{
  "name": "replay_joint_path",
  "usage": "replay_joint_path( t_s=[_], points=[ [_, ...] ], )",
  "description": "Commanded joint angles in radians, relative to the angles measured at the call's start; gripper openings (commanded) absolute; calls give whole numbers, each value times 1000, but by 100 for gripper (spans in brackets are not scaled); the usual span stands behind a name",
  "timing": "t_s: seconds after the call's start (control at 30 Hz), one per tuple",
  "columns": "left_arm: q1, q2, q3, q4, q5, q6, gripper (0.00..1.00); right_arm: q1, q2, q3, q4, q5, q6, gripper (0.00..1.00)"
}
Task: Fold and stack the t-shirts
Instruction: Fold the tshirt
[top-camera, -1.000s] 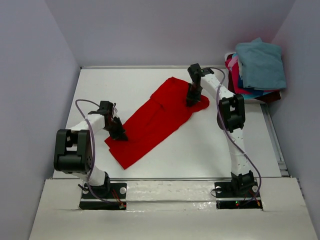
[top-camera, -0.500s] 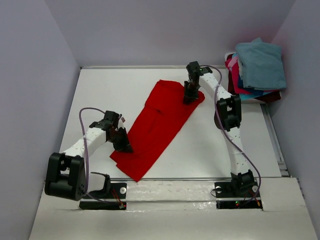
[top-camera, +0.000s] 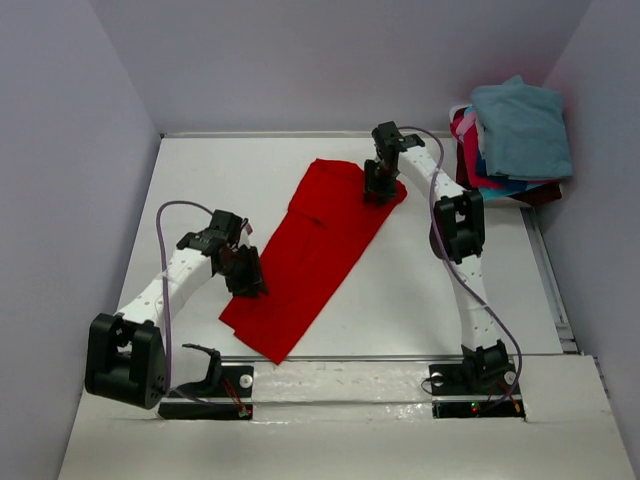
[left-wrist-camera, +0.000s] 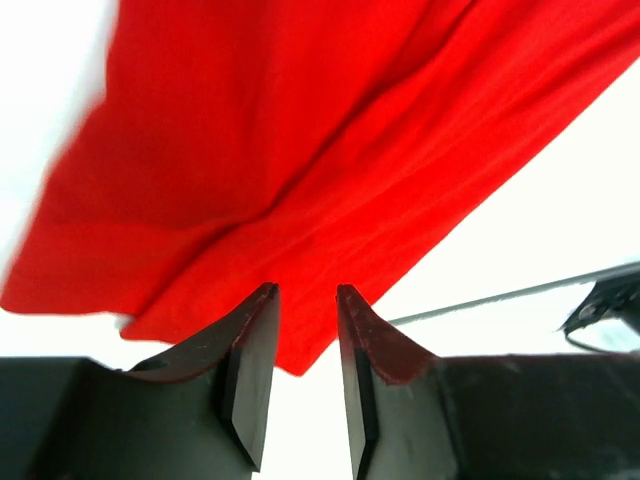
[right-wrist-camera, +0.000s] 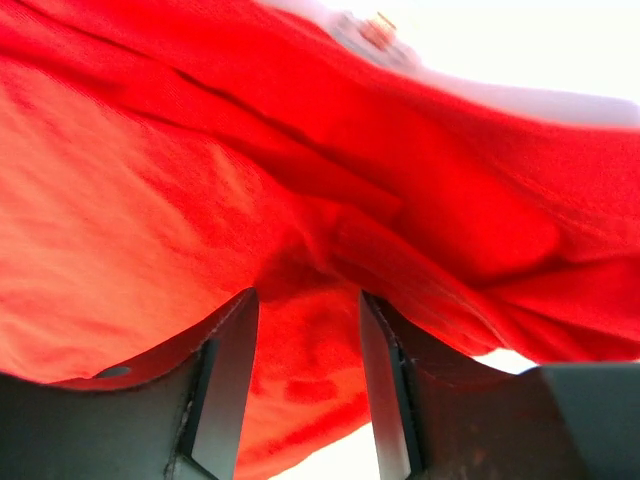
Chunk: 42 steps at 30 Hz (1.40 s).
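A bright red t-shirt (top-camera: 312, 250) lies folded in a long diagonal strip on the white table (top-camera: 200, 180), from front left to back right. My left gripper (top-camera: 247, 276) is at the strip's left edge near its front end. In the left wrist view its jaws (left-wrist-camera: 305, 292) stand a little apart with nothing between them, the red cloth (left-wrist-camera: 300, 150) just beyond the tips. My right gripper (top-camera: 378, 188) is over the far end. Its jaws (right-wrist-camera: 305, 295) stand apart over rumpled red cloth (right-wrist-camera: 330, 330).
A stack of folded shirts stands at the back right corner: teal-blue (top-camera: 522, 125) on top, pink (top-camera: 462, 130), blue (top-camera: 500, 185) and dark maroon (top-camera: 542, 194) beneath. Grey walls close in the table on three sides. A rail (top-camera: 400, 357) runs along the front edge.
The red shirt has swung to a steeper diagonal, its front end drawn toward the front edge and its far end shifted left. The left arm stretched out; the right gripper barely moved in the last half second.
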Motion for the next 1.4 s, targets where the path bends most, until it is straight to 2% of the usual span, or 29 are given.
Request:
replay_joint_path(
  t_s=[0.0, 0.23, 0.37, 0.63, 0.77, 0.93, 1.1, 1.27, 1.37],
  points=[
    [-11, 60, 145, 11, -49, 33, 41, -4, -98, -43, 14, 40, -11, 52],
    [-31, 274, 438, 47, -54, 68, 41, -4, -195, -153, 7, 98, 26, 60],
    [-51, 455, 637, 59, -38, 100, 41, -4, -242, -231, -2, 118, 62, 62],
    [-61, 759, 914, 70, -14, 162, 40, -4, -327, -402, 36, 137, 125, 64],
    [-61, 885, 1038, 88, 15, 143, 39, -4, -342, -454, 55, 130, 147, 63],
    [-61, 1035, 1309, 51, 58, 120, 40, -4, -342, -469, 63, 97, 162, 55],
    [-61, 1129, 1476, 39, 106, 119, 41, -4, -333, -456, 58, 84, 173, 52],
    [-61, 1198, 1468, 97, 245, 108, 41, 5, -322, -437, 47, 74, 176, 50],
    [-71, 1220, 1455, 90, 258, 120, 41, 5, -318, -419, 43, 75, 176, 50]
  ],
)
